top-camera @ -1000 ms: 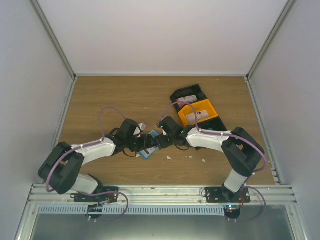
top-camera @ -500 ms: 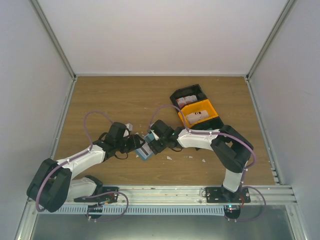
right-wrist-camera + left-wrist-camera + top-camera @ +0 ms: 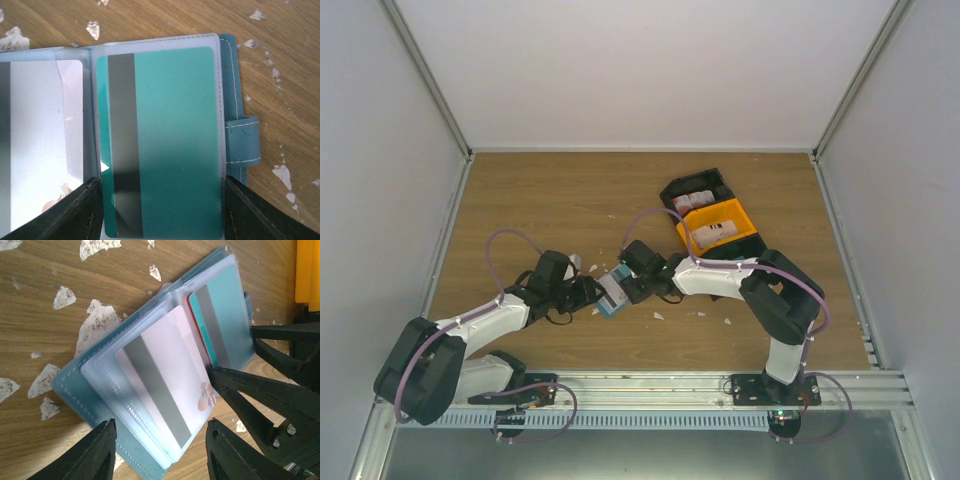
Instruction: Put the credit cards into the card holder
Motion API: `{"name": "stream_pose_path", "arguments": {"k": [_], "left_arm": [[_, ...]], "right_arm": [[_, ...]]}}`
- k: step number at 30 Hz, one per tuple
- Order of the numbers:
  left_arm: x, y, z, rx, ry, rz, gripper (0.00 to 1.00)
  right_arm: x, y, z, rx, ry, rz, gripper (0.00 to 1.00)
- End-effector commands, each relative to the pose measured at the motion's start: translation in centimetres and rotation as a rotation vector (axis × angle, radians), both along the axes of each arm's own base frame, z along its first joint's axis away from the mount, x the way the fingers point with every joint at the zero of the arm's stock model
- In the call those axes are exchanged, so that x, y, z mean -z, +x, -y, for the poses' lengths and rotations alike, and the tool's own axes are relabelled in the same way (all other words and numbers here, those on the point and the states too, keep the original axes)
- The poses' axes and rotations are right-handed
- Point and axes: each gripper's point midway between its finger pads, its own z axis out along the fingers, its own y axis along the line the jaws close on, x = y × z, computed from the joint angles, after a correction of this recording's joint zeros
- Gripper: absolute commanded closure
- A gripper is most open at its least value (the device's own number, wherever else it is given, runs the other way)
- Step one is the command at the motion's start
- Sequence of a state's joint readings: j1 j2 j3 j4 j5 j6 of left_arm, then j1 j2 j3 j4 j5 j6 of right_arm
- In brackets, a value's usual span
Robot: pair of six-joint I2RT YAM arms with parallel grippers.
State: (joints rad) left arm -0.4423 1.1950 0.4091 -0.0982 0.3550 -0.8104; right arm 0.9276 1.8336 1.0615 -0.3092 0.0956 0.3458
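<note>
The card holder lies open on the wooden table, teal with clear sleeves. One sleeve holds a white credit card with a grey stripe and a reddish patch. The other sleeve holds a teal card. My left gripper is open, its fingers standing apart from either side of the holder's near corner. My right gripper is partly open around the teal card's sleeve, fingertips right at its edges; whether they touch I cannot tell. The two grippers face each other across the holder.
A black bin and an orange bin stand at the back right, each with white-and-red things inside. Small white scraps dot the wood near the holder. Grey walls enclose the table on three sides.
The left arm has drawn back to the left and the right arm has reached further left after it. The card holder has shifted slightly left between them.
</note>
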Motion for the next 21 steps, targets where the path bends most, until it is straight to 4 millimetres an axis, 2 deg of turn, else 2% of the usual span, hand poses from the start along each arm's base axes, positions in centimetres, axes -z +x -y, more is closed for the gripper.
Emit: {"name": "stream_pose_path", "arguments": {"k": [1, 6, 11, 13, 16, 19, 21], "left_arm": [[-0.3, 0.1, 0.2, 0.016, -0.020, 0.024, 0.48], [-0.4, 0.3, 0.7, 0.038, -0.045, 0.030, 0.47], [-1.2, 0.8, 1.4, 0.066, -0.078, 0.074, 0.50], [-1.3, 1.1, 1.6, 0.069, -0.085, 0.085, 0.51], [-1.4, 1.5, 1.8, 0.071, -0.095, 0.092, 0.53], [-1.5, 1.9, 1.9, 0.067, -0.106, 0.100, 0.57], [-1.4, 2.2, 1.8, 0.058, -0.109, 0.099, 0.60]], "right_arm": [[-0.2, 0.0, 0.7, 0.138, 0.025, -0.015, 0.40], [1.1, -0.5, 2.7, 0.334, 0.018, -0.070, 0.41], [1.1, -1.0, 3.0, 0.420, 0.058, -0.086, 0.45], [0.3, -0.8, 2.8, 0.423, 0.084, -0.071, 0.38], [-1.9, -0.1, 2.5, 0.401, 0.121, -0.012, 0.33], [-4.2, 0.8, 1.9, 0.307, 0.098, 0.059, 0.35], [-4.7, 1.1, 2.1, 0.275, 0.052, 0.085, 0.39]]}}
